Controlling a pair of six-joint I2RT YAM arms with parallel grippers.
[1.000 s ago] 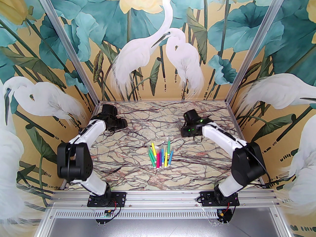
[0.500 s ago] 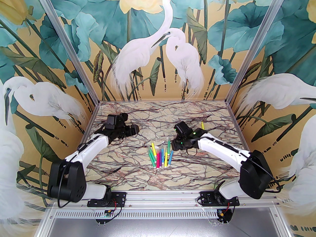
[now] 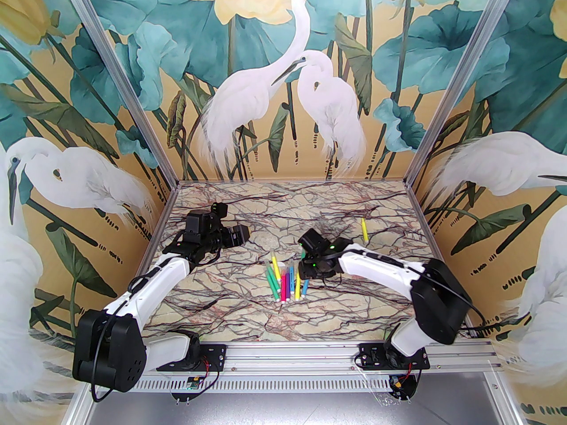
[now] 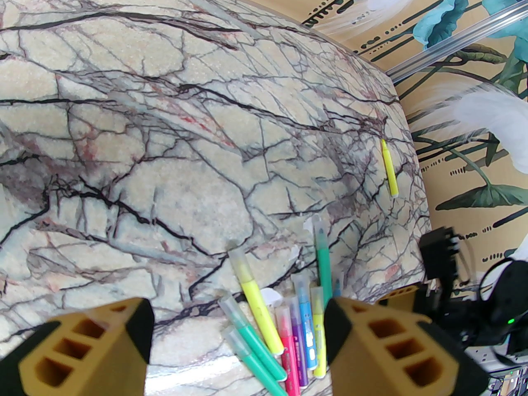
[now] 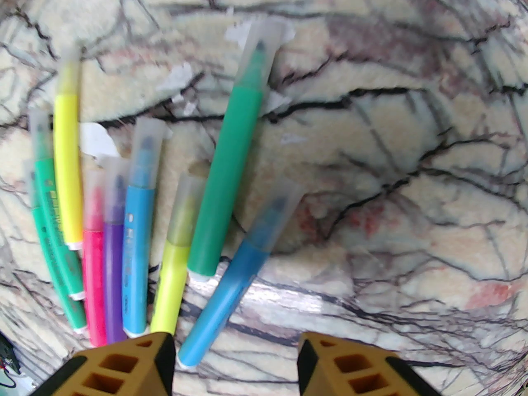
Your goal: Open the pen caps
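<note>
Nine pens (image 3: 287, 280) lie bunched in a loose fan on the marbled table (image 3: 230, 321), their barrels side by side and several touching. Two green ones sit at the left edge of the bunch. After them come yellow, pink, purple, blue and a yellow-green one, then a green one set further back. A blue one at the right edge slants away from the rest.

The pen caps (image 5: 260, 52) are pale and see-through, and they sit on the far ends of the bunch, pointing away from the arm bases. Every pen in the bunch has its cap on, with the coloured tip showing dimly through it. A few white scraps (image 5: 97, 140) lie on the table among those capped ends.

The right claw (image 5: 235, 365) hangs over the near right corner of the bunch, its tan fingers (image 5: 123, 369) apart and gripping nothing. The near end of the slanted blue pen lies in the gap, close to the finger on the bunch's side. Whether either finger touches a pen cannot be told.

The left claw (image 4: 237, 345) is beyond and to the left of the bunch, well apart from it, spread wide and empty.

One more yellow pen (image 3: 364, 230) lies alone, well beyond and to the right of the bunch. Whether it has a cap cannot be told.
</note>
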